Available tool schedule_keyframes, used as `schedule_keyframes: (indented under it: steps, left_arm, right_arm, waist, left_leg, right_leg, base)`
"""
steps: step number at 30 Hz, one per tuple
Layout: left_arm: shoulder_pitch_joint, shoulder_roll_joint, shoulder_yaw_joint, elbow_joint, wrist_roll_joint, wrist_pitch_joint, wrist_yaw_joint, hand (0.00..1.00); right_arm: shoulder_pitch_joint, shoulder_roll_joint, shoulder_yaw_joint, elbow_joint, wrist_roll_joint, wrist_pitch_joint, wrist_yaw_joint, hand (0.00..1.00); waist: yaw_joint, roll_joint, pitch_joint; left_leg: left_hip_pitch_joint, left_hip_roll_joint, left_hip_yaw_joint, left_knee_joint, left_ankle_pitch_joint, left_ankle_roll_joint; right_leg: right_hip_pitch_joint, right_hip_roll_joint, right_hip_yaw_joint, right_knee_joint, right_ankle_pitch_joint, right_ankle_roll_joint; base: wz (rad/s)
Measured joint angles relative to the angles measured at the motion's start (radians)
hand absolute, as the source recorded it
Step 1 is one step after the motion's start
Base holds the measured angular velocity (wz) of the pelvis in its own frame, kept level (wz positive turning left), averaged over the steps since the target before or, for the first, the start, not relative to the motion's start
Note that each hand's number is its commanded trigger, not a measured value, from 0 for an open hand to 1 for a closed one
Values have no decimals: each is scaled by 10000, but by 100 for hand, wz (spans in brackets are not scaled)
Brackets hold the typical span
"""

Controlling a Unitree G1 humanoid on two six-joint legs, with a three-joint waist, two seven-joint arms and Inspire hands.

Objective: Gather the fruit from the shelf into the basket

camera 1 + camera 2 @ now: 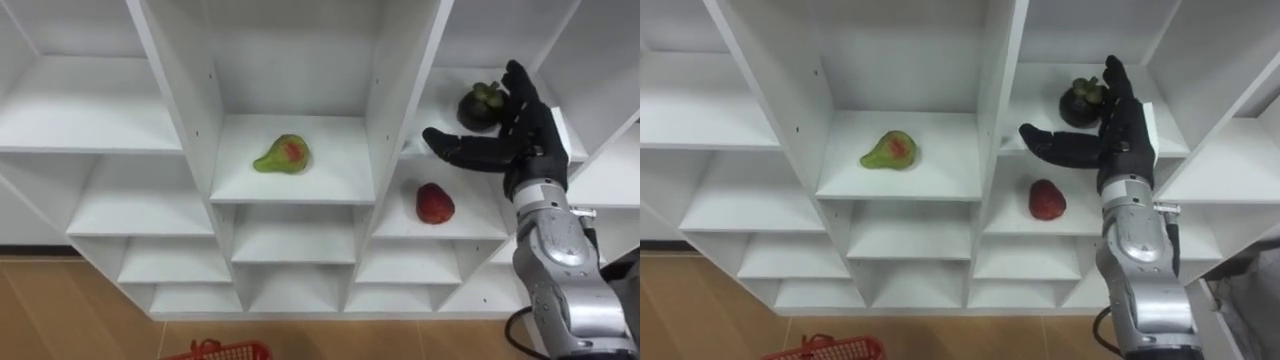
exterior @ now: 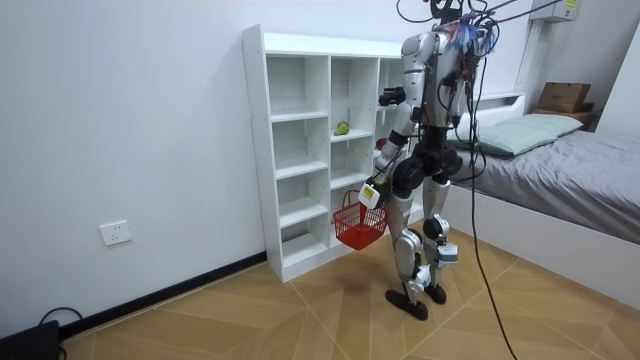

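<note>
The white closet (image 2: 288, 150) holds three fruits. A green pear with a red patch (image 1: 283, 155) lies in the middle compartment. A dark mangosteen (image 1: 476, 108) sits in the right column, and a red fruit (image 1: 434, 204) lies one shelf below it. My right hand (image 1: 512, 140) is raised open in front of the right column, with straight fingers just right of the mangosteen and the thumb stretched left below that shelf's edge. It holds nothing. My left hand (image 2: 372, 190) hangs low by my side, and a red basket (image 2: 358, 225) hangs from it.
I stand right in front of the closet's right half. The basket's rim (image 1: 215, 350) shows at the bottom edge above the wooden floor. The closet's other compartments hold nothing. A bed (image 2: 560, 165) with a cardboard box (image 2: 565, 97) stands at the room view's right.
</note>
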Motion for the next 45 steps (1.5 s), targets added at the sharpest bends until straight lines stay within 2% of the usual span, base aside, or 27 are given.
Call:
schedule_keyframes:
  steps: [12,29,31,32,33,34,38,45]
  left_arm:
    - [-11,14,-97,-1,-12,68,34,100]
    - [-11,105,-69,-83,-11,375,-125,100]
    - [-3,105,-72,-127,-16,400,-126,100]
    - [4,105,-74,-151,-16,414,-126,100]
    - [6,105,-73,-183,-12,435,-126,100]
    - [7,104,-73,-186,-12,439,-126,100]
    - [21,105,-81,-213,-15,455,-127,100]
    - [43,119,-93,-196,-114,458,-128,100]
  right_arm:
    - [-746,-152,-7,1285,99,-210,153,0]
    - [-764,-220,-13,1563,291,-215,-121,0]
    - [-920,-264,-11,1930,154,-306,-117,0]
    - [-963,-264,-12,2036,109,-341,-119,34]
    - [-971,-281,-16,2156,-33,-417,-120,61]
    - [-975,-283,-13,2250,-178,-491,-117,100]
    - [-1157,-297,-13,2658,-476,-655,-171,100]
    - [-1577,-620,-162,3623,-560,-979,-567,100]
  waist:
    - [5,2,8]
    - [-9,-37,-24]
    - [-1,-37,-23]
    - [-3,-38,-24]
    - [-8,-25,-19]
    - [4,-34,-26]
    - [3,-23,-35]
    - [10,-35,-72]
  left_leg:
    - [-18,-38,-209,-23,7,11]
    - [142,-73,-416,-7,9,15]
    - [143,-77,-426,-28,9,16]
    - [142,-78,-426,-26,9,16]
    - [140,-78,-426,-20,9,17]
    - [137,-78,-426,-16,11,19]
    - [136,-81,-427,-1,14,25]
    - [167,-80,-429,14,16,25]
  right_leg:
    - [107,-17,-109,4,-1,2]
    - [328,-47,-318,-10,-17,29]
    - [345,-47,-284,-10,-21,35]
    - [347,-47,-283,-10,-21,35]
    - [348,-43,-276,-10,-21,35]
    - [348,-44,-277,-9,-22,35]
    - [349,-54,-272,-6,-21,35]
    - [362,-48,-272,-13,-22,35]
  base:
    - [3]
    - [3]
    - [0]
    - [0]
    - [0]
    - [0]
    - [0]
    - [0]
